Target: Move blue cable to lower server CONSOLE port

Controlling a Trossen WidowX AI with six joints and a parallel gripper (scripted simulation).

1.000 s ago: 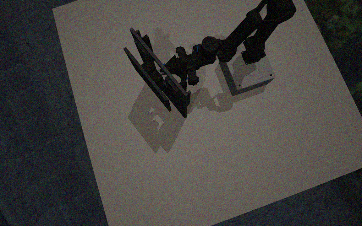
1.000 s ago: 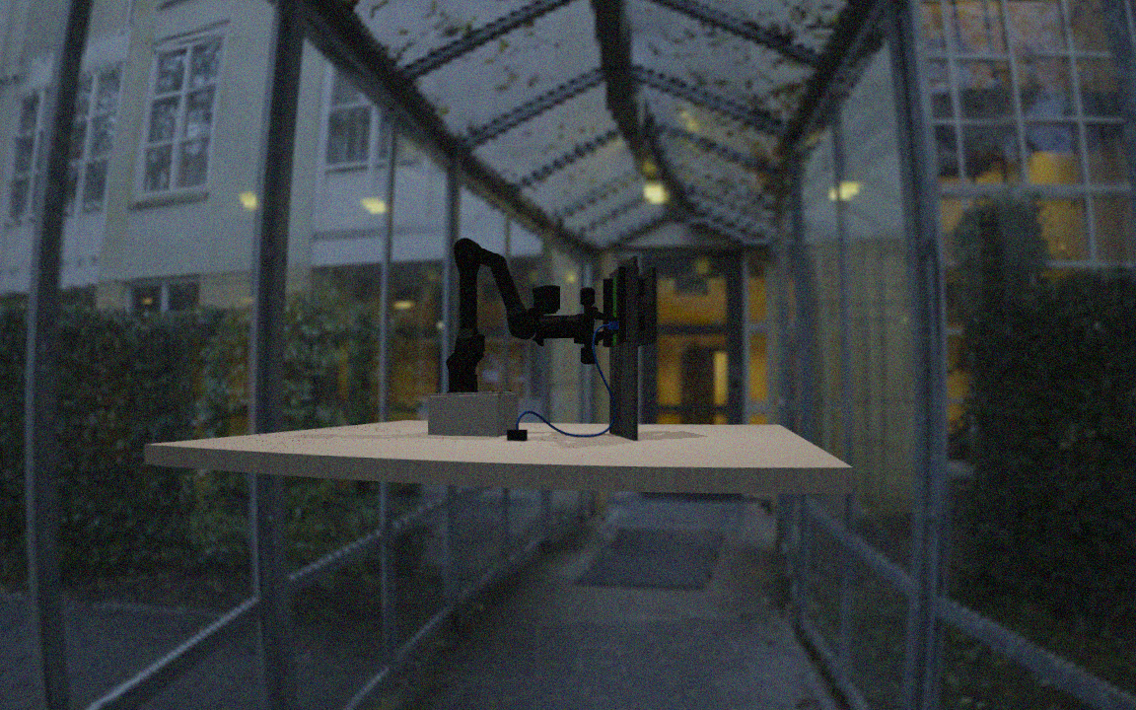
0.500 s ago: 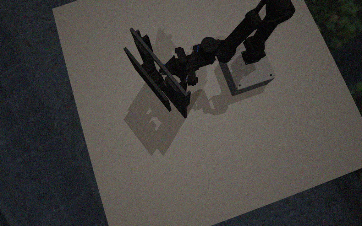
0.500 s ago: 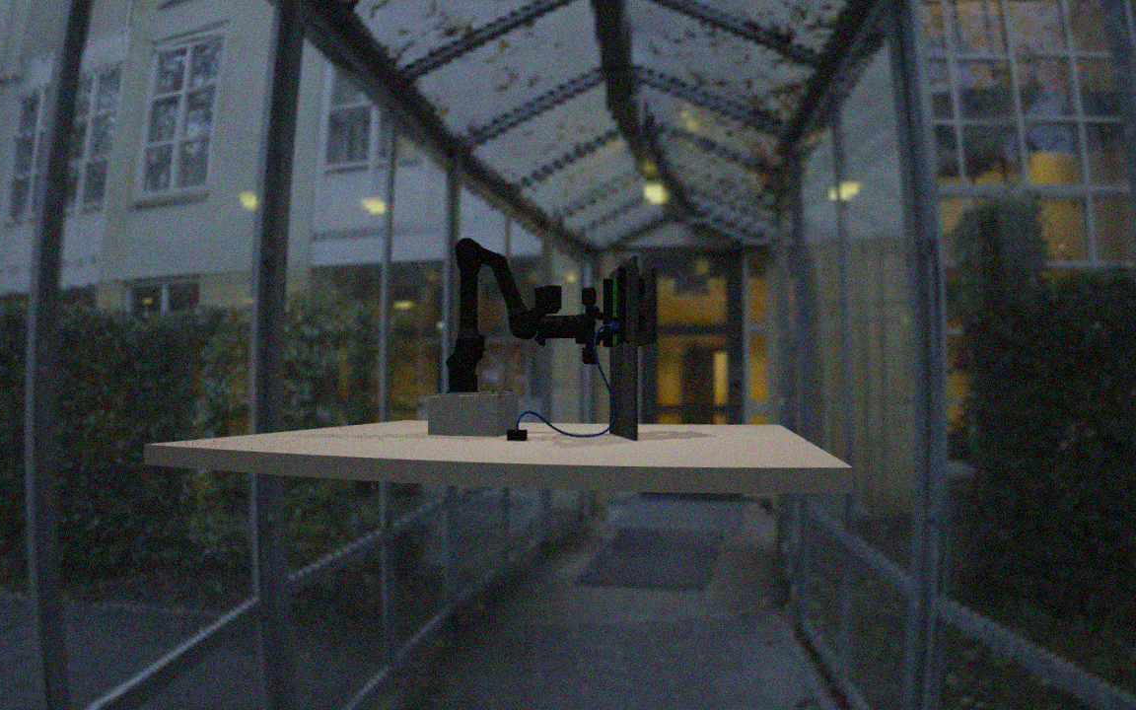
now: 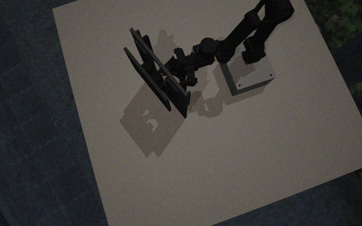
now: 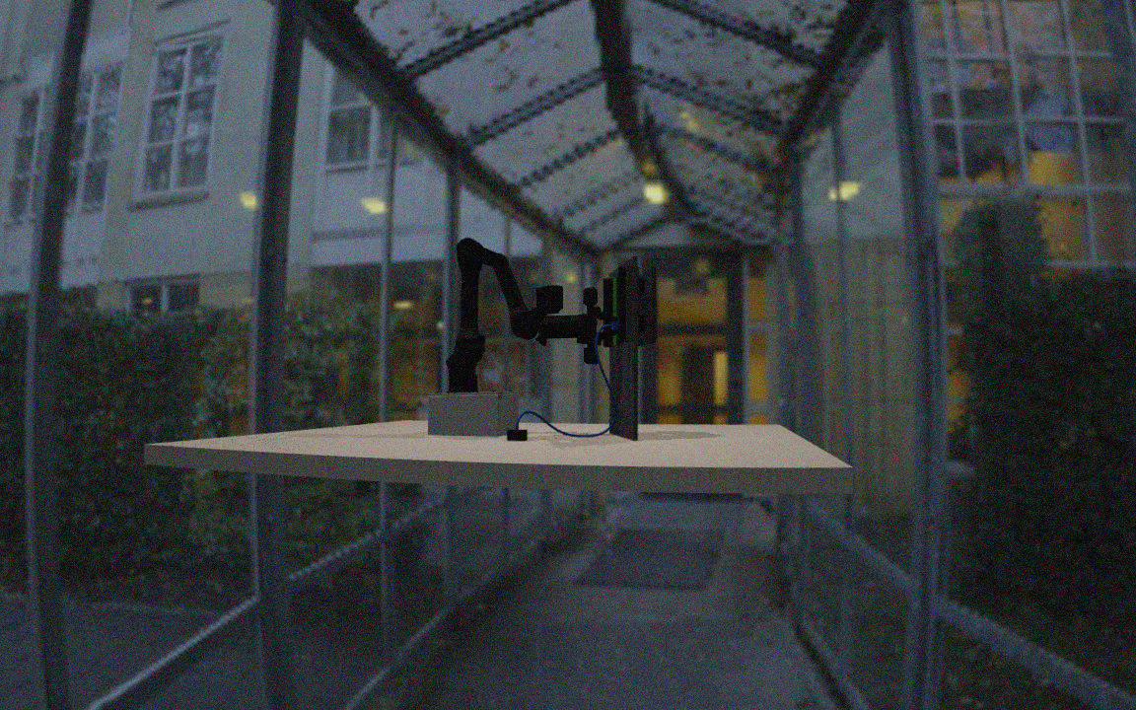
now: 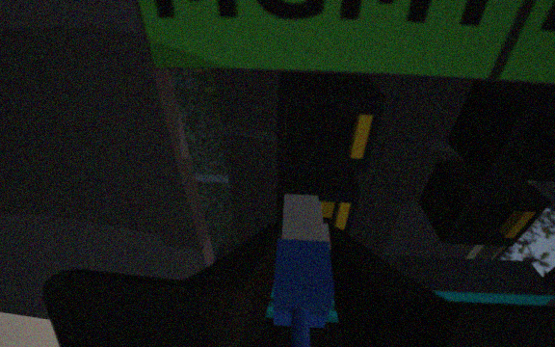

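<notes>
My gripper (image 7: 303, 233) (image 6: 609, 327) is shut on the blue plug (image 7: 304, 277). The plug's pale tip points at a server's port face, where its front end overlaps a dark port opening (image 7: 318, 164) with yellow parts. I cannot tell whether the tip is inside an opening. A green strip (image 7: 306, 50) lettered MGMT runs above the openings, and part of a teal strip (image 7: 494, 298) shows at lower right. The blue cable (image 6: 590, 435) hangs from the plug to the table. Which server this is cannot be told; the console port is not clearly visible.
The dark upright rack panel (image 6: 624, 392) stands on the table (image 6: 731, 450) (image 5: 233, 168), with the servers high on it. The arm stands on a grey block (image 5: 264, 80) (image 6: 466, 416). The cable ends at a small black block (image 6: 517, 435) near that grey block.
</notes>
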